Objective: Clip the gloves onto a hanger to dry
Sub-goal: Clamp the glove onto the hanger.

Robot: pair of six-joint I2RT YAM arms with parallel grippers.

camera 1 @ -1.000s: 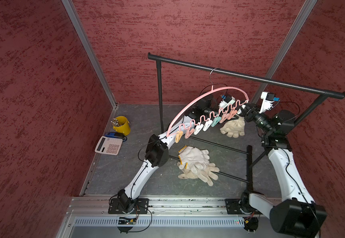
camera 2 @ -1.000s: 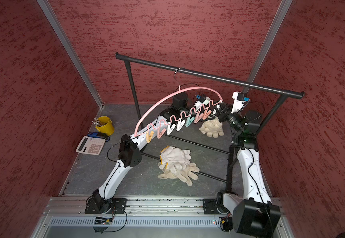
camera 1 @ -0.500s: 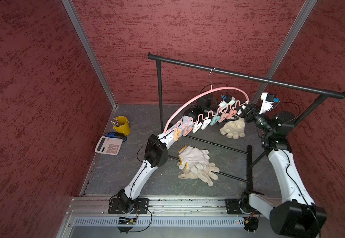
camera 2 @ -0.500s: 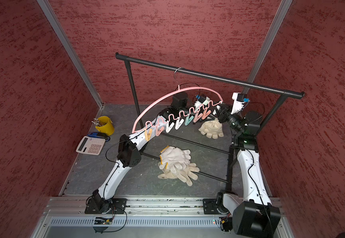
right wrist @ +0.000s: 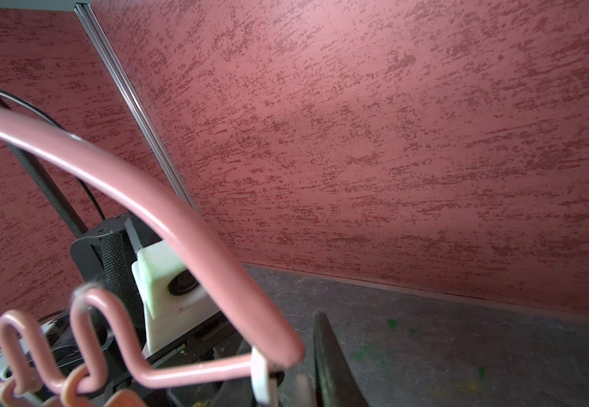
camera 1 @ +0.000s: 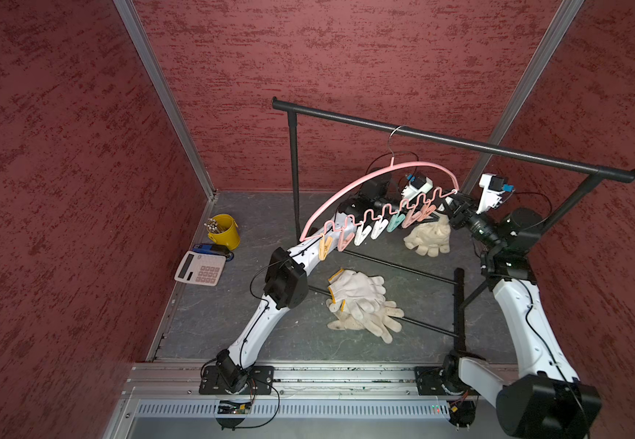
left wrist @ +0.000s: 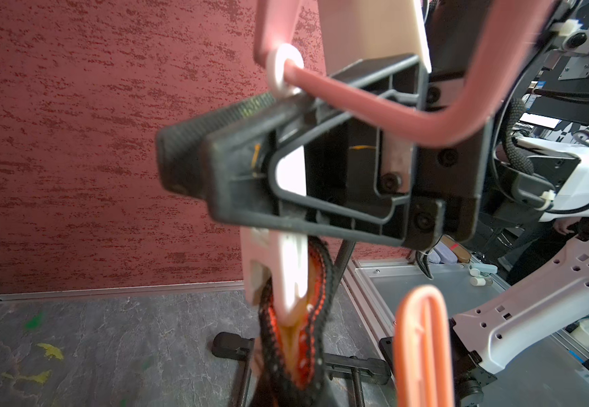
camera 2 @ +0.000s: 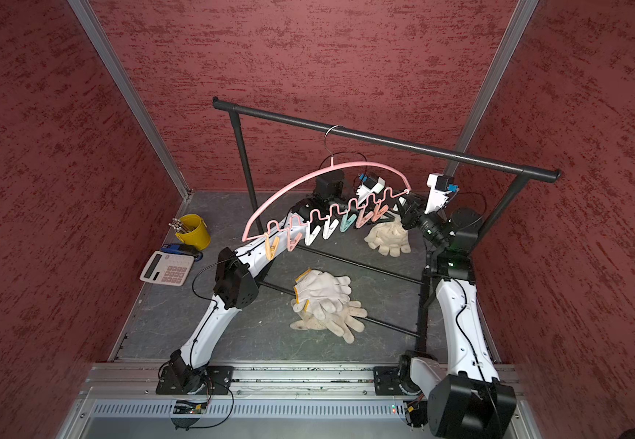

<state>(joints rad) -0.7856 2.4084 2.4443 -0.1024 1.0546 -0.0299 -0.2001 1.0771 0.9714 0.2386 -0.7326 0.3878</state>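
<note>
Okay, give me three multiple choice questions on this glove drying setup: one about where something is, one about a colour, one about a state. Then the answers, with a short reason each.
1. Where does the pink hanger hang?
A. From the top bar of the black rack
B. From the rim of a bucket
C. Nowhere, it lies flat on the ground

2. What colour is the cuff edging on the topmost loose glove?
A. Blue
B. Yellow
C. Green

3. What state is the left gripper in?
A. Wide open and empty
B. Shut on a white clothespin
C. Shut on a calculator

Answers:
1 A: in both top views the hanger dangles from that bar.
2 B: yellow trim shows along the cuff's edge.
3 B: in the left wrist view the black fingers are pinched on the white clothespin.
</note>
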